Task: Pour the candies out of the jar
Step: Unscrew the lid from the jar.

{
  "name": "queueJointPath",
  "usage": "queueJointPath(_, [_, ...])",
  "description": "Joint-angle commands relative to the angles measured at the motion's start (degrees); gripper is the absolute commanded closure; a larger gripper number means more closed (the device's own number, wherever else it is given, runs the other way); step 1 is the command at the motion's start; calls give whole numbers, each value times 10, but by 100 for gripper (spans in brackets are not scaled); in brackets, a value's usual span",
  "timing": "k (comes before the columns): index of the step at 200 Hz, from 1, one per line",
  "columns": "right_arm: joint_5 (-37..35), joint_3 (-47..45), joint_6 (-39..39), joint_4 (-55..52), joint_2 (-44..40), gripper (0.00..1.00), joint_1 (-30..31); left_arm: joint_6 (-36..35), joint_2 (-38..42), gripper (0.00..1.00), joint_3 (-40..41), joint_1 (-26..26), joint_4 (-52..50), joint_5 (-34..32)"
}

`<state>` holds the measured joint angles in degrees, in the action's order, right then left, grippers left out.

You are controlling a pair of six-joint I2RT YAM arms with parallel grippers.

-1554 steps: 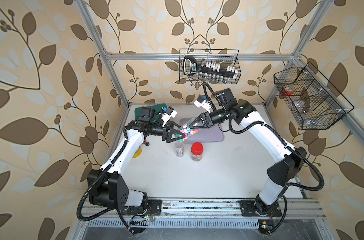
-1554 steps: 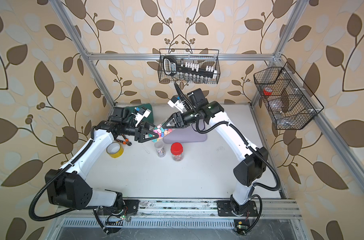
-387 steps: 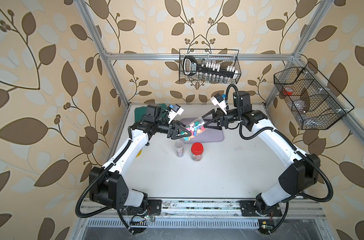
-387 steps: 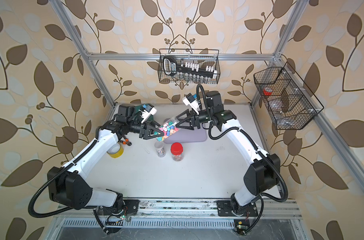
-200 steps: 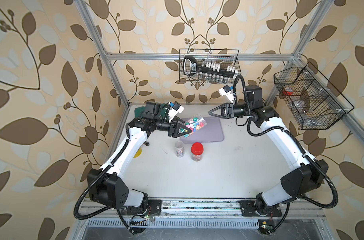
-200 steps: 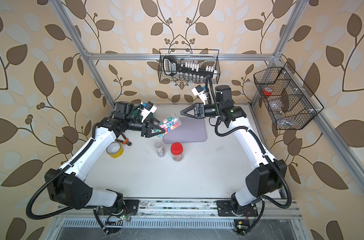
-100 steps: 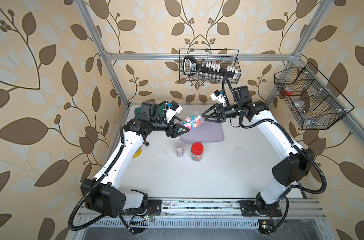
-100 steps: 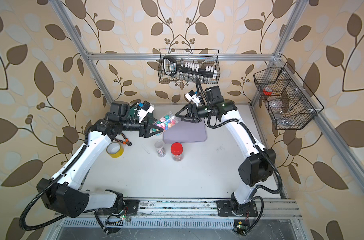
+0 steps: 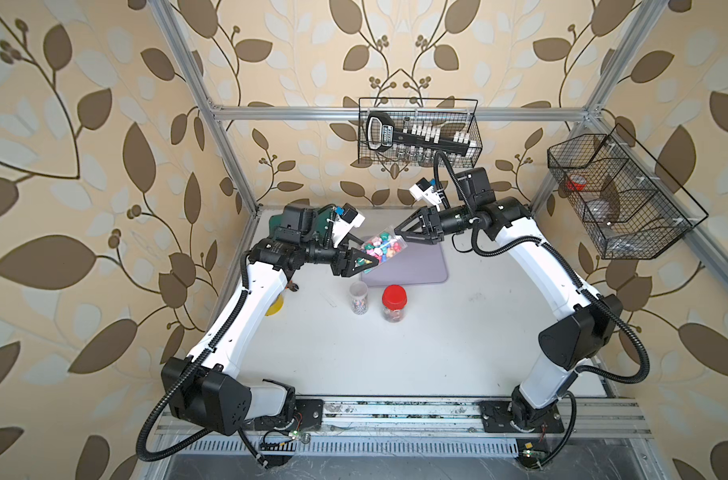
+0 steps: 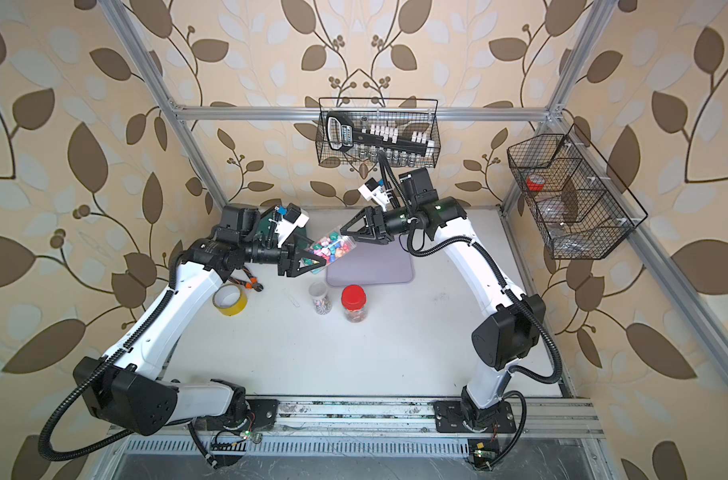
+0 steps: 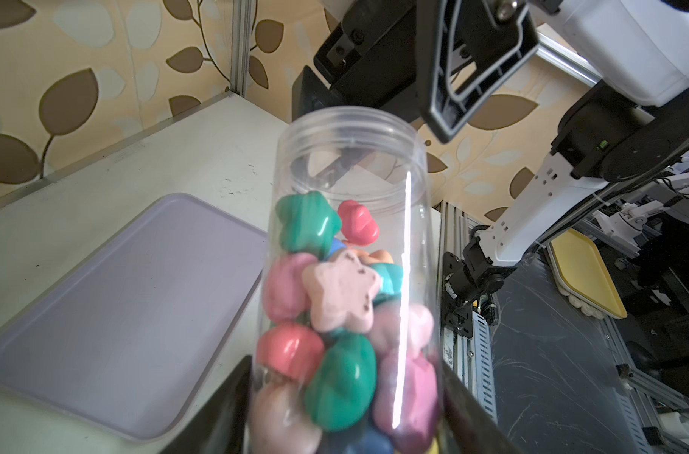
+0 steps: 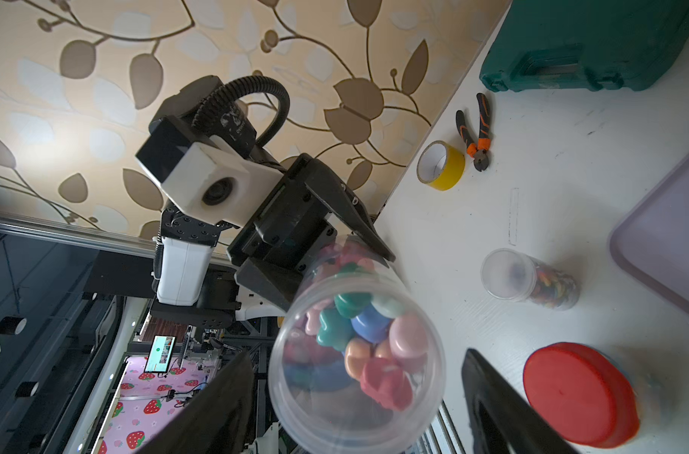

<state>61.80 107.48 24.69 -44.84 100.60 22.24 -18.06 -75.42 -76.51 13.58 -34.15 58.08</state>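
Right claw [image 9: 398, 235] returned, straddling jar [image 9: 385, 248] (lidless); left claw [image 9: 370, 255] grips it.

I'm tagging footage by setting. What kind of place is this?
Likely a robot test cell in a lab: left arm and right arm mounted on a base rail, an aluminium frame around the white table, a wire basket hung on it.

A robotics lab: an aluminium frame [image 9: 295, 113] boxes in the table [image 9: 395, 357], baskets [image 9: 418, 100] hang on it, more rigs [image 11: 625, 218] stand beyond it.
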Motion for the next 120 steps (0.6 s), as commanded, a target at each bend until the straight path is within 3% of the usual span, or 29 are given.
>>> queueJointPath(1, [-8, 13, -15, -15, 7, 22, 2, -14, 10, 43, -7, 5, 20, 34])
queueJointPath(92, [-9, 12, -31, -26, 7, 36, 2, -5, 7, 43, -5, 5, 24, 34])
queueJointPath(120, [-3, 13, -32, -26, 8, 36, 2, -2, 7, 43, -5, 5, 27, 36])
